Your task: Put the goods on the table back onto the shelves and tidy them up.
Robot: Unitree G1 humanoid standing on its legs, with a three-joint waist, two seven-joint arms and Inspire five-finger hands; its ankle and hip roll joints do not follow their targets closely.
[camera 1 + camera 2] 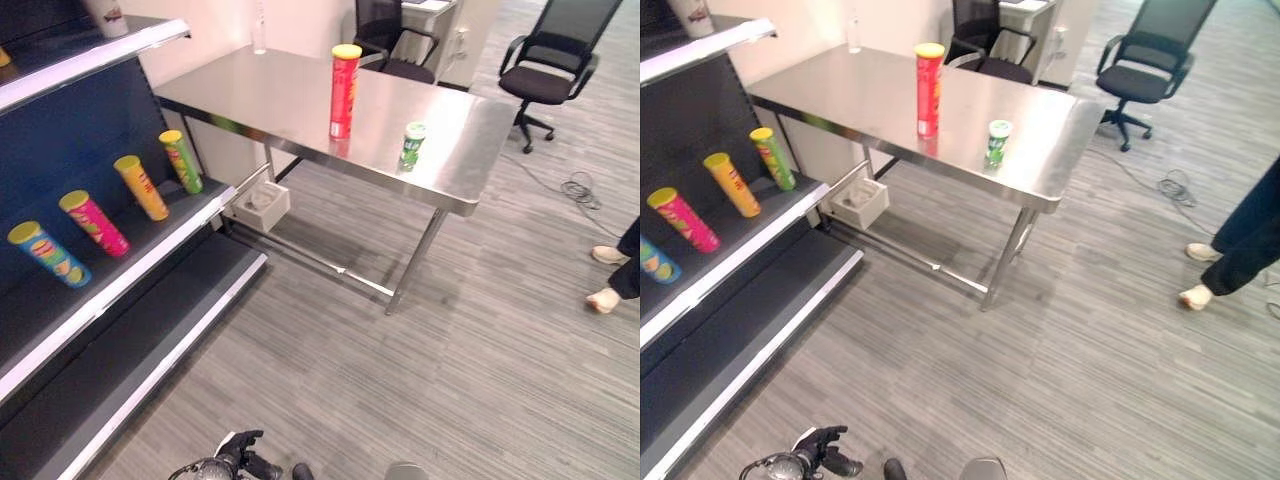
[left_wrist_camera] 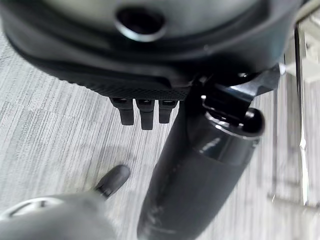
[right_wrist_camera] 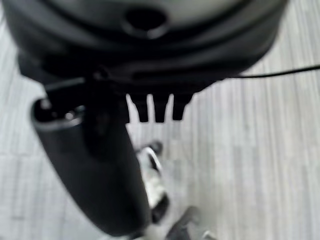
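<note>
Bright, even indoor light falls from above; the steel worktop (image 1: 300, 90) shows soft glare and reflections. The right wrist view is blurred, its close dark fingers (image 2: 141, 114) out of focus.

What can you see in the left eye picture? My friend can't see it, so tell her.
A tall red can and a small green can stand on a shiny metal table. Four colourful cans lean on a dark shelf to its left.

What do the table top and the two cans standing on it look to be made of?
Table: apparently brushed stainless steel; it mirrors the cans. Tall red can: looks like a printed cardboard tube with a yellow plastic lid, though this is uncertain. Short green can: printed wrap and pale lid; material unclear.
</note>
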